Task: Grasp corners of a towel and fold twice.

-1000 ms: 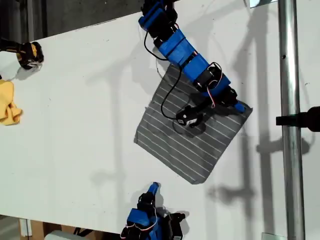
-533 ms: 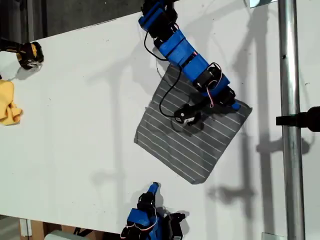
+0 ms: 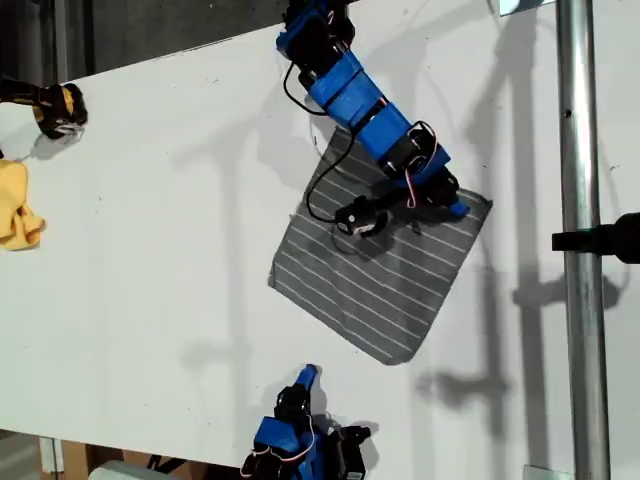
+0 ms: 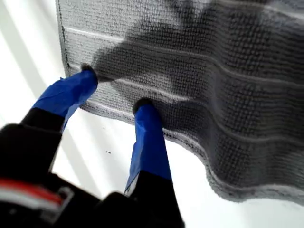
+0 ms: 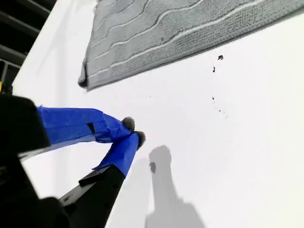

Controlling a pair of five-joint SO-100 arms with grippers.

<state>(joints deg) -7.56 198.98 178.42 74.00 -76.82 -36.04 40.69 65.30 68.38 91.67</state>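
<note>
My first end effector (image 4: 114,90), with blue taped jaws, stands spread at a corner (image 4: 71,57) of the soft grey towel with thin white stripes (image 4: 199,71). Both tips touch the cloth close to its hem, but no fabric is pinched between them yet. In the exterior view this end effector (image 3: 455,207) sits right of the frame's centre, at the towel's corner that points to the exterior view's right.

My second end effector (image 5: 133,132) has its blue jaws pressed together with nothing between them. It hovers over the bare white bench (image 5: 228,142), apart from the towel's near edge (image 5: 156,52). In the exterior view it (image 3: 308,375) waits at the lower middle of the frame, well apart from the towel's lowest corner (image 3: 392,358).

The towel (image 3: 375,280) lies near the centre of the exterior view, spread in one layer and turned like a diamond. Only the edge by my first end effector is slightly waved. As I judge, the task is at its beginning: no corner is grasped and no fold is made, so both folds are left. My second end effector must also reach a corner.

I see no container. A small plain yellow cloth (image 3: 18,210) lies at the left edge of the exterior view, far from the towel.
</note>
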